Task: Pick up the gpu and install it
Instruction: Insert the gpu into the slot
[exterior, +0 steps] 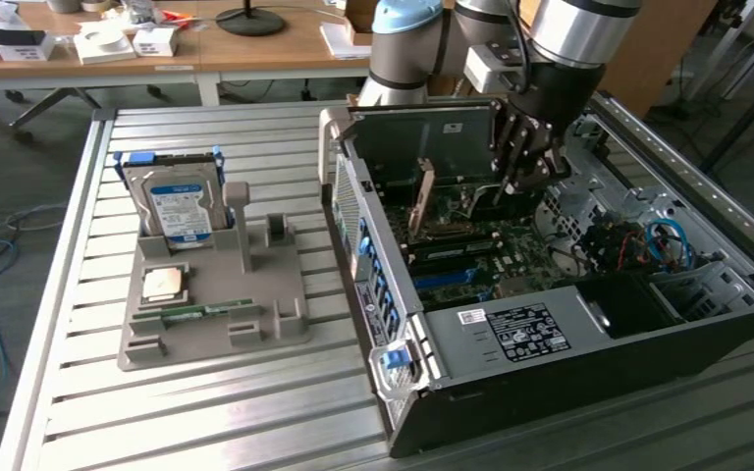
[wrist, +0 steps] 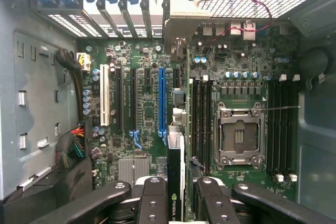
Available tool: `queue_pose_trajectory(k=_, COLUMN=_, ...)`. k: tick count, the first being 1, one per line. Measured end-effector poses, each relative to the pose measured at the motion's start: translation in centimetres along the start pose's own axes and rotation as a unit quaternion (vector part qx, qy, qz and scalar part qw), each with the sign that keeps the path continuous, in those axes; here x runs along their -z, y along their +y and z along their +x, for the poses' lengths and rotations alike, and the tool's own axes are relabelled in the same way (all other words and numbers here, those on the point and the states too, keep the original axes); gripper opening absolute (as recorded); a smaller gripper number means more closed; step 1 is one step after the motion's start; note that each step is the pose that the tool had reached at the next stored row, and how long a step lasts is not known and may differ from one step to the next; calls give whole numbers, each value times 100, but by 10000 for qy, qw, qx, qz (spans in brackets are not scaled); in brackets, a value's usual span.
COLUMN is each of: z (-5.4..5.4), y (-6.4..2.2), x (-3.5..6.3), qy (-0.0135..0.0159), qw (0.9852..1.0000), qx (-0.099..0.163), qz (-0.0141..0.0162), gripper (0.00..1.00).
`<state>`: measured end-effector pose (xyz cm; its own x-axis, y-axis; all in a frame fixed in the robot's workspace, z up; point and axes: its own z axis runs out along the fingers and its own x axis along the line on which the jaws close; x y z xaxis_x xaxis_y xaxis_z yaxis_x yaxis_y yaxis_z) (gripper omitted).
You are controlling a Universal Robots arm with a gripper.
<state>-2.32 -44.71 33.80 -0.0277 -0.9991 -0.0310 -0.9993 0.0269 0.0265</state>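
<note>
Here, in the exterior view, an open black and silver computer case (exterior: 587, 373) lies on its side on a ribbed aluminium table (exterior: 220, 412). The arm's black gripper (exterior: 530, 182) reaches down into the case near its rear wall. Its fingers are closed on the thin dark green gpu (exterior: 450, 201), which stands on edge inside the case above the motherboard. To the exterior view's left of the case, well apart from it, a grey moulded holder (exterior: 213, 324) carries a boxy silver hard drive with a blue-white label (exterior: 181, 206), standing upright.

In the wrist view the gripper (wrist: 181, 184) is clamped on the top edge of the gpu (wrist: 175, 174), one black finger (wrist: 154, 198) on each face. Seen edge-on, the card runs across the case's green motherboard (wrist: 142, 129) between the long blue slot (wrist: 161, 98) and the black memory slots. The square metal processor socket (wrist: 240, 135) lies beyond those slots. Whether the card's lower edge is seated in a slot I cannot tell
</note>
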Motion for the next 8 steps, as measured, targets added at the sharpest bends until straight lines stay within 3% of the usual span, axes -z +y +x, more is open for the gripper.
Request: queue_pose_trajectory(k=8, z=1, y=-1, x=-39, qy=0, qw=10000, qx=0, qz=0, gripper=26)
